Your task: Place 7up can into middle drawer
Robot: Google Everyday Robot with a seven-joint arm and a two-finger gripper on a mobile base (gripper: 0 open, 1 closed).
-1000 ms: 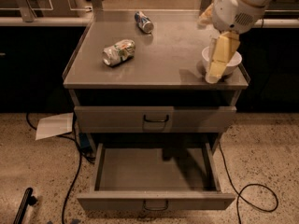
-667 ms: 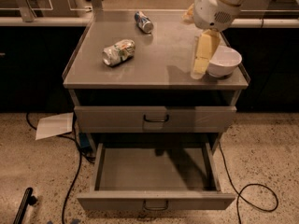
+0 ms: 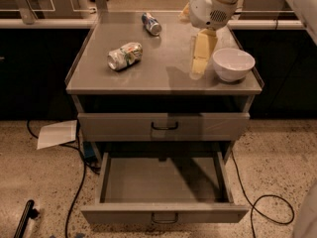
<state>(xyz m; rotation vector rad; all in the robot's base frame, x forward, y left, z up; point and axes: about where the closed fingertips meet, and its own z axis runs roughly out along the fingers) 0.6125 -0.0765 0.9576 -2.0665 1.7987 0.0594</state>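
Overhead, we look down on a grey metal desk [image 3: 163, 76] with drawers beneath it. Reaching in from the upper right, the robot's gripper [image 3: 199, 69] points down at a slant over the right part of the desk, just beside a white bowl [image 3: 233, 63]. Seen from this angle it reads as one pale yellow block, but it is wide open. We see nothing held in it, and its tip is well clear of the surface.

Well apart from it, on the left part of the desk, the 7up can [image 3: 125, 56] lies on its side, creased, with a silver end toward us. Behind it, near the back edge, a blue-and-silver can [image 3: 151, 23] also lies on its side. The bowl stands upright and shows only its white inside.

Below, an upper drawer [image 3: 124, 127] is closed. Under it, the middle drawer [image 3: 158, 180] is pulled wide open and shows only its plain grey floor.
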